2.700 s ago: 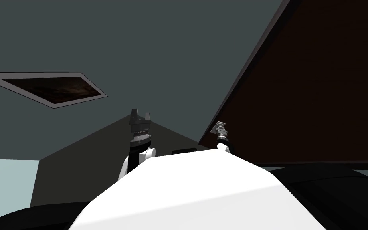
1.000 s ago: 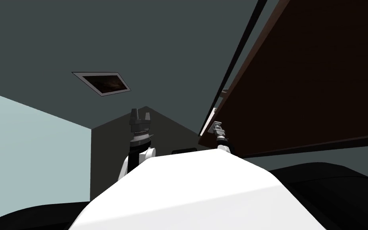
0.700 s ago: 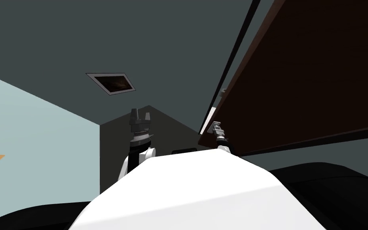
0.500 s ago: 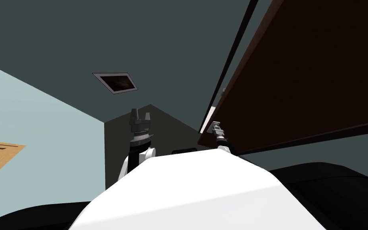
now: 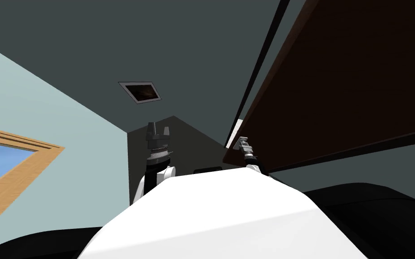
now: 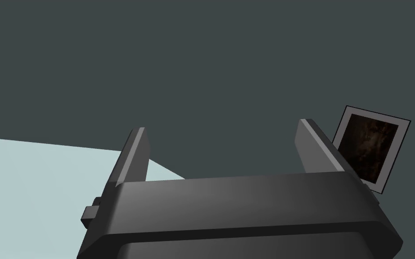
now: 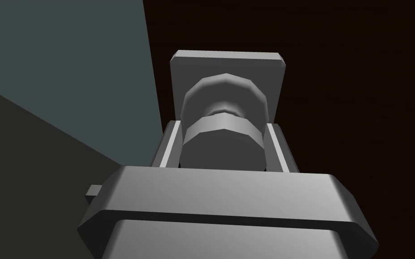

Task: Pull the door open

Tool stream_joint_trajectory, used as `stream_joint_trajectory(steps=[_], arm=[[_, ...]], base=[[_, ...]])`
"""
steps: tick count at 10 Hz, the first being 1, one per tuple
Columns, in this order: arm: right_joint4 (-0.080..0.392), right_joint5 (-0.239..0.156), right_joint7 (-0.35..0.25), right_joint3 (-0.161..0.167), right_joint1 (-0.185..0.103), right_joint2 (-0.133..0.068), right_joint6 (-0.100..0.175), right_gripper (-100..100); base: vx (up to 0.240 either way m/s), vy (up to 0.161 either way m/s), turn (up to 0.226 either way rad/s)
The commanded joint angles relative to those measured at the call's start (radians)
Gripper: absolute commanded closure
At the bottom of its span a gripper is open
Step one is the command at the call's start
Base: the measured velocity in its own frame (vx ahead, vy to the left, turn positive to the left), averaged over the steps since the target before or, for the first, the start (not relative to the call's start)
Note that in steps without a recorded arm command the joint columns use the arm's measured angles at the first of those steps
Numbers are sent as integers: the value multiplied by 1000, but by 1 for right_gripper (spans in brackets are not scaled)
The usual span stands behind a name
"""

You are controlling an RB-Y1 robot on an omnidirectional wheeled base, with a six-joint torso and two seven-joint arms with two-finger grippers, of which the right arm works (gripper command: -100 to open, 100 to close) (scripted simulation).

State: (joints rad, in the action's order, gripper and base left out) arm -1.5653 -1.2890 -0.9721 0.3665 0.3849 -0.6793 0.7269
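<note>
A dark brown door [image 5: 346, 85] slants across the right of the head view, swung away from its frame, with a narrow gap along its free edge. My right gripper [image 5: 242, 144] is at that edge, shut on the grey round door knob [image 7: 222, 135]. In the right wrist view its fingers [image 7: 171, 144] press both sides of the knob, which sticks out from a grey square plate [image 7: 227, 60] on the door [image 7: 359, 90]. My left gripper [image 5: 158, 131] is raised in front of me, open and holding nothing; its fingers [image 6: 132, 153] stand wide apart.
A dark grey wall [image 5: 112, 40] lies ahead with a small framed picture [image 5: 140, 91] on it. To the left is a pale blue wall [image 5: 31, 99] with a wood-framed window [image 5: 8, 166]. A black strip [image 5: 265, 54] runs beside the door's free edge.
The door has swung further from its frame with my right gripper still on the knob. I have turned: the picture has slid right and the pale wall and window have come into view at the left.
</note>
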Motion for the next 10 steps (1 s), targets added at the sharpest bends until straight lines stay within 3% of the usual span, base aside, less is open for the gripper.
stream_joint_trajectory(steps=[1, 5, 6, 10], arm=[[-1, 11, -21, 15, 0, -14, 2, 100], [1, 32, -62, 39, -2, -44, 10, 100], [3, 29, -56, 35, -3, -40, 9, 100], [7, 49, -94, 60, -4, -66, 18, 100]], base=[[-269, -45, 163], [-234, -38, 124], [-113, -8, 31], [-194, -29, 123]])
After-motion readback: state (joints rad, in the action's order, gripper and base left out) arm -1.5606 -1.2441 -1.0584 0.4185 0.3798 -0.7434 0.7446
